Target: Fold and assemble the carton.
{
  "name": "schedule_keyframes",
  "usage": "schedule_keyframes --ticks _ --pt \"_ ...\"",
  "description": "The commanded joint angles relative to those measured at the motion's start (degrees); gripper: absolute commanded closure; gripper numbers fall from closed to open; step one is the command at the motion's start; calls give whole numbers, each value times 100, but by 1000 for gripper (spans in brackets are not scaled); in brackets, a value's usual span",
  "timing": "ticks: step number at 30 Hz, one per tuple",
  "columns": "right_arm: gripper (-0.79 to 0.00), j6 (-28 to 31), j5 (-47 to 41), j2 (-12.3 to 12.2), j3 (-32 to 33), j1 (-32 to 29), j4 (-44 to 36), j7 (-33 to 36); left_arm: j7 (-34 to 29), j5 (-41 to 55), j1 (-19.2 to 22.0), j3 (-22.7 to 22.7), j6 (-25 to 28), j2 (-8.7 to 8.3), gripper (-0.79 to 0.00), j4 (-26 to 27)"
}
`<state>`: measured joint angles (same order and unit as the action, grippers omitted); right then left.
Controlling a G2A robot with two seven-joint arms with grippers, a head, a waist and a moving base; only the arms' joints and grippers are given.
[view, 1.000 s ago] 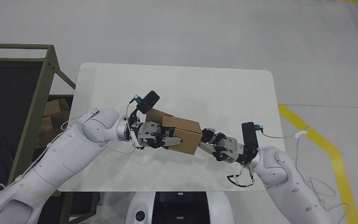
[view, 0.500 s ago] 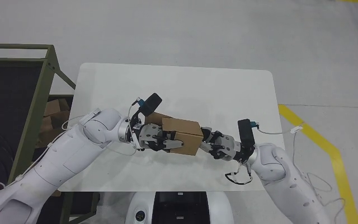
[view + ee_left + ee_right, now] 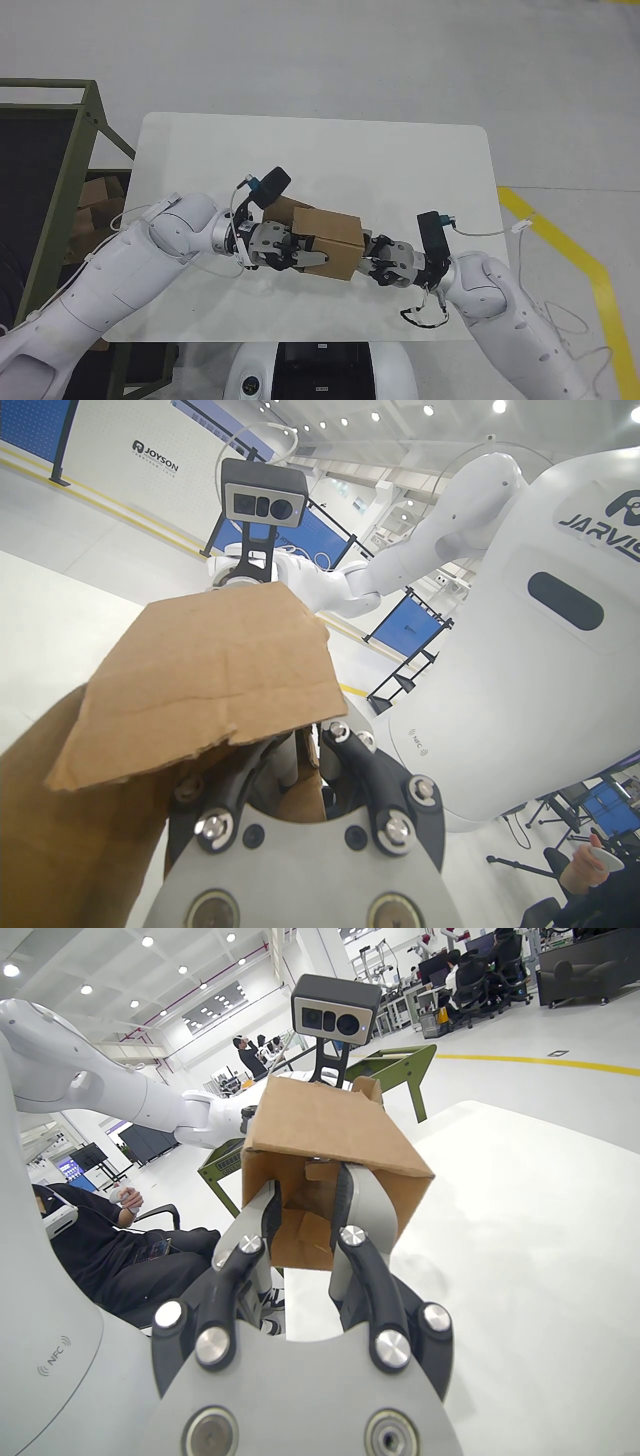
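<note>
Top view: carton (image 3: 330,243) lower centre of frame, over the white table (image 3: 420,160). Left gripper (image 3: 285,247) is on its left end, right gripper (image 3: 375,262) at its right end.
Left wrist view: left gripper (image 3: 305,742) pinches a carton (image 3: 200,680) panel.
Right wrist view: right gripper (image 3: 310,1190) fingers are spread, tips inside the carton's (image 3: 325,1128) open end.
</note>
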<state>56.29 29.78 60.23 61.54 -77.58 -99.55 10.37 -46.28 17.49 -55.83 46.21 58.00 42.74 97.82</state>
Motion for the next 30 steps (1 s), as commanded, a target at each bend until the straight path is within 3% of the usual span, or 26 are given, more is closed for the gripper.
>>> schedule_keyframes --ticks 1,21,30 --pt "-243 7 -27 4 -18 32 13 25 0 8 8 -10 0 -4 0 -4" --pt "-302 140 -153 21 -105 145 111 167 0 46 26 -29 0 -17 0 -23" --pt "-314 171 -72 -46 216 -175 4 -125 0 90 -18 55 0 -20 0 -44"
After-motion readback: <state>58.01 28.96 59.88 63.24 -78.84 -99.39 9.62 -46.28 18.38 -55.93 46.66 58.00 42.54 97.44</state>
